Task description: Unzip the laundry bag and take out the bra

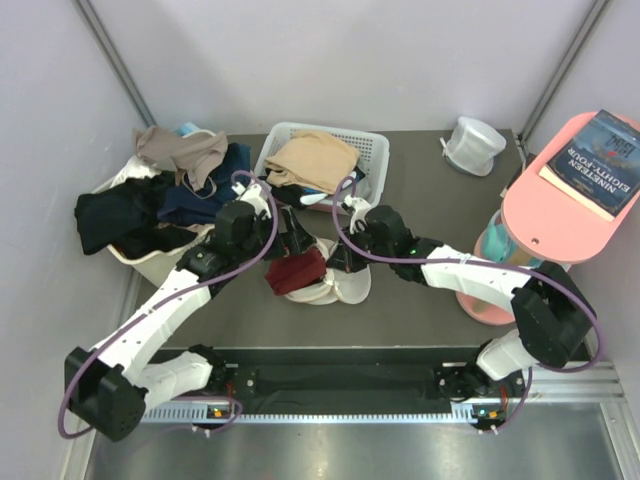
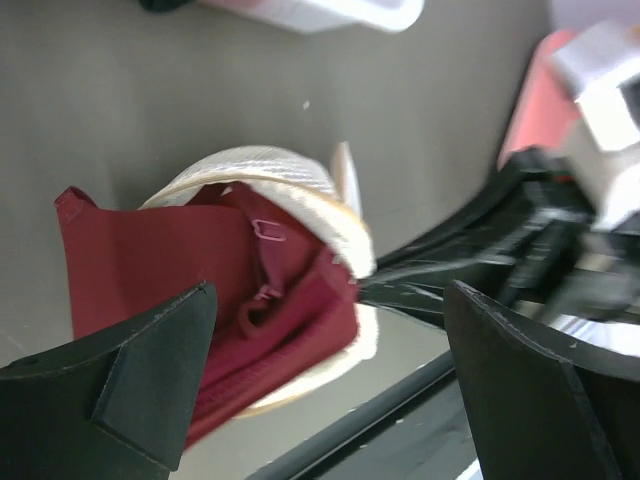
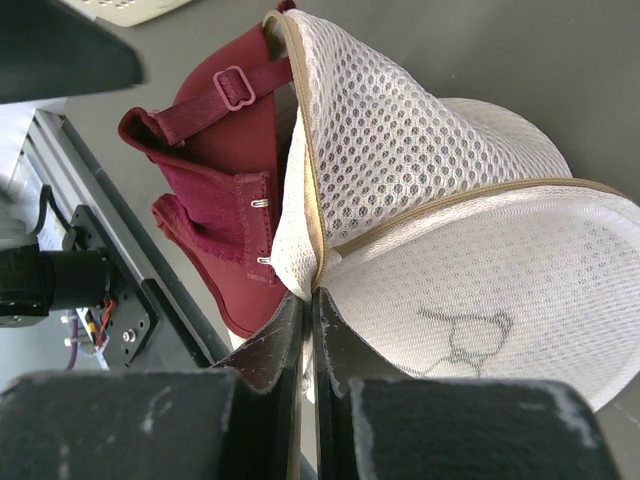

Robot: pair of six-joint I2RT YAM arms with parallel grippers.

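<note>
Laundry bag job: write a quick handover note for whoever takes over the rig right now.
Left claw: open, over the bra, holding nothing.
Right claw: shut on the rim of the bag.
The bag lies unzipped on the table, with the bra partly out of its mouth.
Done: unzipping.
Left: grip the bra and pull it clear.

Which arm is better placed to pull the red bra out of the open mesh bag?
Left, likely. The left gripper is open, and the bra shows between its fingers in the wrist view. The right gripper is shut on the edge of the laundry bag, holding it.
</note>
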